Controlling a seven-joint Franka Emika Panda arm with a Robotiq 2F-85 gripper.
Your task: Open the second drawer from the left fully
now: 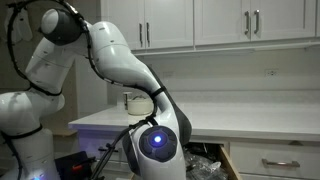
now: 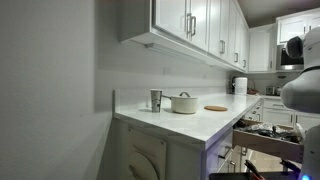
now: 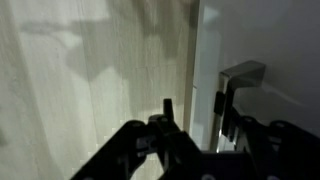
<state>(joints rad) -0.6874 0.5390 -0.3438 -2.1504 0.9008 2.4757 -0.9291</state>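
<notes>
1. The drawer point(image 1: 207, 163) is white, with dark jumbled items inside. In the wrist view its front point(image 3: 270, 40) carries a silver bar handle point(image 3: 243, 75).
2. It sits just under the counter point(image 2: 190, 126), beside the arm point(image 1: 120, 60).
3. It stands pulled out, with its long axis running straight out from the cabinet face and its top open upward.
4. The gripper point(image 3: 192, 104) is at the handle with its fingers a little apart. They do not clamp the bar.
</notes>
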